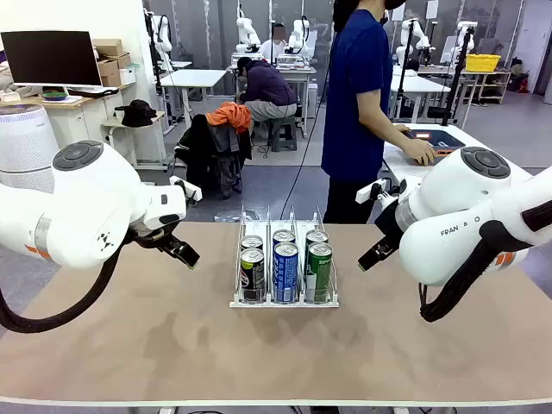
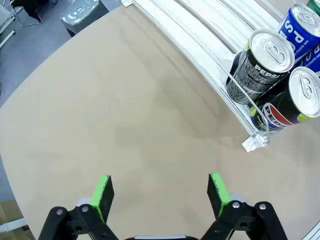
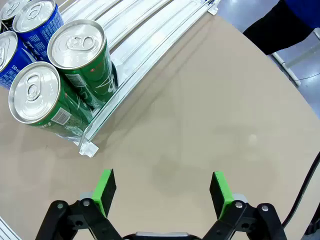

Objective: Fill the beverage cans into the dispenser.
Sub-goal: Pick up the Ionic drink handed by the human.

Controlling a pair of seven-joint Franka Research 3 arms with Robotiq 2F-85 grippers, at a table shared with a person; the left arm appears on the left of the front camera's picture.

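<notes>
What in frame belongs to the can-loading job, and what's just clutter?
Job:
- dispenser
- black cans, blue cans, green cans, two per lane, already in the dispenser

Clutter, off the table in the background:
- monitor
- cardboard boxes
- black cap
- orange jacket
- yellow crate

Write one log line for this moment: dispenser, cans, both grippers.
dispenser: two cans per lane; black cans left; blue cans middle; green cans right; left gripper open, empty; right gripper open, empty
</notes>
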